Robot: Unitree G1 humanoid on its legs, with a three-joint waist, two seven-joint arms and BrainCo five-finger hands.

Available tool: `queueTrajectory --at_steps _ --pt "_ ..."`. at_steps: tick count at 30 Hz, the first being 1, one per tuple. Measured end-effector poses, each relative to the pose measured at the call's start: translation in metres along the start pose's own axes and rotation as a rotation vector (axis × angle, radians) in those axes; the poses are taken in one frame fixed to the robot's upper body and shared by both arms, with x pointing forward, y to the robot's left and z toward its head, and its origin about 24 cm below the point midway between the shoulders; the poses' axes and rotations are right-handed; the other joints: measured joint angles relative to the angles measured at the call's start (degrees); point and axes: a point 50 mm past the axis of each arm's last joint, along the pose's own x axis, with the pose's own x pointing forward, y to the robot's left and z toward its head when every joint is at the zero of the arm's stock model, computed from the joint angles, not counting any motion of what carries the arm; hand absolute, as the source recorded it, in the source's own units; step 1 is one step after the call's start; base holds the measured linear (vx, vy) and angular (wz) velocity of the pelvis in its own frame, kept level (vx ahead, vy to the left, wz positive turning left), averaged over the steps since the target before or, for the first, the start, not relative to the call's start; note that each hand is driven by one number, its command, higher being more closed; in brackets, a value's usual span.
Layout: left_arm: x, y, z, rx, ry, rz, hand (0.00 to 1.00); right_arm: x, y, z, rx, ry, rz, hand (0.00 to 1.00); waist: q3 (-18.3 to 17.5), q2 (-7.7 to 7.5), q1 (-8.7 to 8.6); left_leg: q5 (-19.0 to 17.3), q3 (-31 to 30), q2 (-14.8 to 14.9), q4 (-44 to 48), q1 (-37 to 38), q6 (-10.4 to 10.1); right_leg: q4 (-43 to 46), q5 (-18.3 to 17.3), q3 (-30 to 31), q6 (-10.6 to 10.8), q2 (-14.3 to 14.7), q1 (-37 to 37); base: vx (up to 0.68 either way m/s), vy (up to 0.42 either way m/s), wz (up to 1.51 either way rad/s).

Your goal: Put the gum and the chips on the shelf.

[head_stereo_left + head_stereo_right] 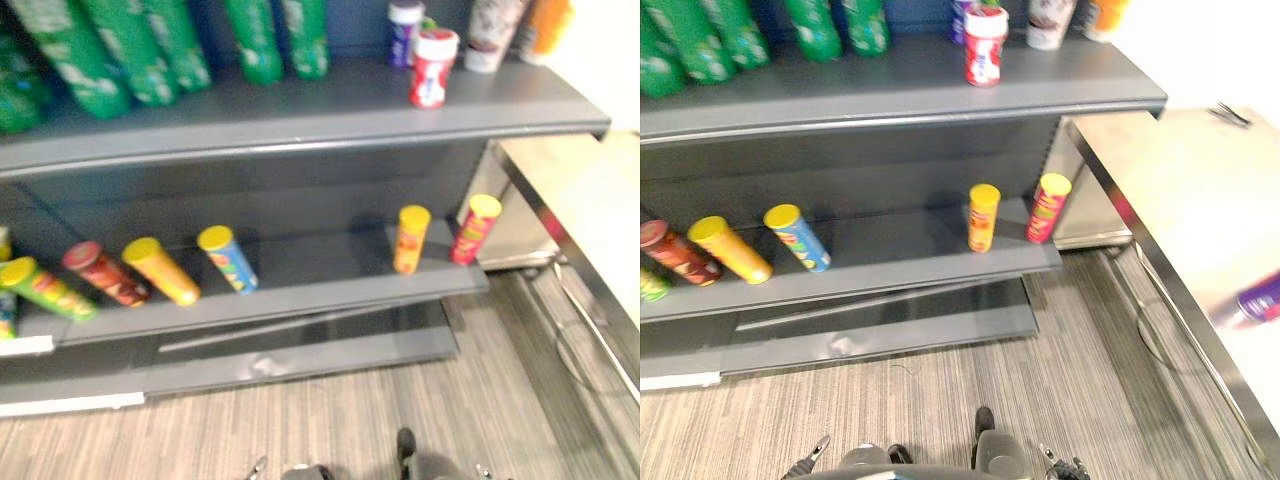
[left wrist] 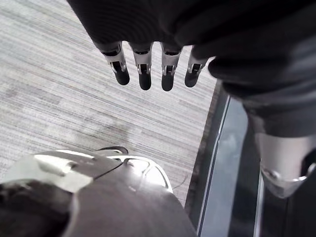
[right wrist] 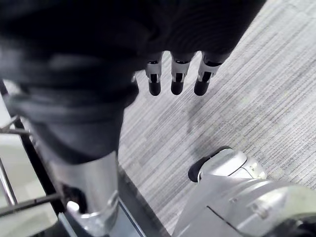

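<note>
While empty, fingers (image 2: 168,74) straight: left hand (image 2: 144,69), right hand (image 3: 177,74); chip tubes (image 1: 410,238) on shelf (image 1: 320,262).

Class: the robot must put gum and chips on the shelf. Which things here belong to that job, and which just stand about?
Job: shelf; chip cans on its lower board; red-and-white tub above, likely gum; left hand and right hand, fingers straight, empty, over the floor.
Standing about: green bags on the upper board; steel table; blurred purple item on it, unidentifiable.
</note>
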Motion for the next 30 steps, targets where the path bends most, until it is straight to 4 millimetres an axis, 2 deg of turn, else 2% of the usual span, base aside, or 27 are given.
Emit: queueTrajectory --at_steps 1,2,3,4,5,6,7,8,10,11,13,14,16,20,23,25,26,27,28,29,30 --pt "0.001 -0.003 0.007 -0.017 -0.023 -0.004 0.00 -0.001 0.000 0.001 0.029 -0.010 -0.007 0.00 0.07 0.04 0.25 -1.17 2.24 1.58 1.48 -1.30 1.15 -1.47 -0.02 -1.25 0.67 -0.26 -1.24 -0.14 0.090 -1.33" --pt "0.002 -0.008 0.015 -0.039 -0.045 -0.010 0.00 -0.001 0.002 0.002 0.085 -0.020 -0.009 0.00 0.26 1.02 0.14 -1.52 5.34 3.45 1.64 -1.85 1.80 -2.25 -0.61 -5.95 0.55 -0.89 -2.80 -0.10 0.165 -1.65" --pt "0.003 -0.016 0.027 -0.058 -0.080 -0.026 0.00 -0.002 0.002 0.001 0.119 -0.017 -0.022 0.00 1.02 1.11 0.08 -1.26 8.32 5.65 1.57 -1.49 2.12 -0.55 -0.30 -12.35 -1.56 -1.48 -3.58 -0.06 0.140 -1.52" --pt "0.003 -0.019 0.031 -0.061 -0.091 -0.032 0.00 -0.002 0.002 -0.001 0.123 -0.010 -0.029 0.00 1.51 1.12 0.26 -1.07 10.16 6.55 1.43 -0.88 2.05 0.92 -0.57 -15.45 -2.39 -2.27 -3.55 0.07 0.187 -1.54" --pt "0.003 -0.024 0.039 -0.063 -0.108 -0.045 0.00 -0.003 0.004 -0.006 0.127 0.008 -0.040 0.00 1.72 0.45 0.34 -0.45 14.12 8.01 1.36 0.60 1.68 3.84 -0.90 -20.56 -3.77 -4.11 -2.95 0.10 0.108 -1.85" --pt "0.003 -0.028 0.044 -0.059 -0.126 -0.059 0.00 -0.003 0.007 -0.008 0.127 0.015 -0.043 0.00 1.75 -0.39 0.17 -0.25 19.09 9.05 0.88 3.16 1.32 5.76 -0.95 -23.54 -3.83 -6.01 -0.91 0.10 0.108 -1.66" --pt "0.003 -0.029 0.045 -0.055 -0.129 -0.062 0.00 -0.003 0.007 -0.008 0.126 0.015 -0.043 0.00 1.73 -0.44 0.14 -0.15 20.00 9.12 0.61 3.62 1.17 5.75 -0.93 -23.80 -3.79 -6.29 -0.50 0.09 0.000 -1.60" --pt "0.002 -0.033 0.048 -0.041 -0.142 -0.076 0.00 -0.003 0.007 -0.008 0.124 0.021 -0.043 0.00 1.61 -0.64 0.04 0.50 23.65 9.03 -0.67 5.23 0.46 4.86 -0.35 -24.16 -2.98 -7.26 1.59 0.09 -0.053 -1.27" --pt "0.003 -0.032 0.051 -0.037 -0.149 -0.071 0.00 -0.002 0.007 -0.011 0.113 0.039 -0.046 0.00 1.35 -1.30 0.07 1.41 28.68 8.22 -2.02 6.96 -0.59 1.15 5.43 -25.92 -3.51 -8.65 5.09 0.10 -0.114 -1.32" --pt "0.003 -0.030 0.052 -0.044 -0.149 -0.065 0.00 -0.001 0.009 -0.011 0.107 0.050 -0.044 0.00 1.29 -2.06 0.11 2.08 31.28 7.68 -2.62 7.95 -1.37 -2.37 6.18 -26.31 -3.22 -8.78 6.42 0.06 -0.182 -1.08" --pt "0.003 -0.033 0.045 -0.061 -0.119 -0.068 0.00 0.003 0.008 -0.003 0.096 0.042 -0.049 0.00 1.97 -0.59 0.03 3.79 33.69 7.65 -3.92 9.83 -1.77 -3.43 6.00 -26.83 -3.48 -7.83 6.40 0.04 -0.171 -0.80" --pt "0.002 -0.038 0.038 -0.068 -0.097 -0.075 0.00 0.004 0.005 0.001 0.090 0.030 -0.055 0.00 1.78 0.58 -0.09 5.08 33.71 7.72 -4.93 10.51 -1.69 -3.41 5.89 -26.59 -3.64 -7.19 6.84 0.05 -0.156 -0.30" --pt "0.000 -0.048 0.030 -0.071 -0.070 -0.102 0.00 0.005 0.003 0.006 0.087 0.016 -0.057 0.00 1.39 1.64 -0.08 7.13 33.64 7.62 -6.70 11.82 -1.98 -2.57 4.87 -27.07 -4.42 -6.69 7.69 0.07 -0.156 0.00" --pt "0.000 -0.051 0.030 -0.071 -0.067 -0.106 0.00 0.006 0.006 0.010 0.090 0.003 -0.048 0.00 1.40 1.66 -0.15 9.29 33.34 6.75 -8.83 14.19 -2.53 4.05 -1.19 -28.44 -4.74 -8.19 8.14 0.06 -0.112 0.26" --pt "-0.001 -0.049 0.027 -0.073 -0.061 -0.098 0.00 0.006 0.006 0.011 0.107 0.001 -0.052 0.00 1.36 1.63 -0.20 9.98 33.33 6.92 -6.48 15.92 -2.80 9.37 -5.34 -28.53 -4.33 -10.11 8.12 0.02 -0.061 0.07" --pt "-0.001 -0.045 0.023 -0.085 -0.051 -0.083 0.00 0.006 0.006 0.012 0.110 -0.002 -0.051 0.00 1.13 1.38 -0.19 10.10 33.10 10.18 1.71 16.22 -2.61 10.98 -8.46 -27.55 -4.20 -10.60 8.57 0.06 -0.100 -0.31" --pt "-0.001 -0.043 0.022 -0.105 -0.048 -0.076 0.00 0.006 0.006 0.012 0.111 -0.001 -0.053 0.00 1.17 1.59 -0.20 10.83 31.84 12.54 6.26 16.17 -1.53 10.82 -9.07 -26.90 -4.37 -10.21 9.29 0.11 -0.151 -0.75" --pt "-0.001 -0.038 0.020 -0.163 -0.048 -0.058 0.00 0.006 0.005 0.010 0.114 0.003 -0.055 0.00 1.22 1.72 0.02 15.15 26.86 16.73 14.82 15.71 4.41 10.35 -9.43 -25.55 -4.86 -9.05 10.90 0.10 -0.121 -0.85" --pt "-0.002 -0.034 0.020 -0.177 -0.061 -0.048 0.00 0.005 0.005 0.009 0.115 0.002 -0.055 0.00 1.33 1.56 -0.04 18.48 22.92 18.21 18.61 13.73 7.26 9.62 -9.39 -24.55 -4.92 -8.76 12.07 0.09 -0.110 -0.90" --pt "-0.002 -0.030 0.018 -0.182 -0.064 -0.038 0.00 0.004 0.005 0.006 0.118 0.005 -0.054 0.00 1.44 0.59 0.36 18.89 18.30 18.82 21.80 11.61 7.19 8.80 -9.55 -23.22 -5.01 -8.76 12.74 0.09 0.000 -0.82" --pt "-0.002 -0.031 0.021 -0.218 -0.076 -0.044 0.00 0.004 0.005 0.011 0.123 -0.018 -0.057 0.00 1.06 0.92 0.31 11.77 9.67 16.78 24.00 6.68 1.84 7.70 -10.14 -20.23 -5.58 -9.35 12.97 0.09 0.053 -0.86"
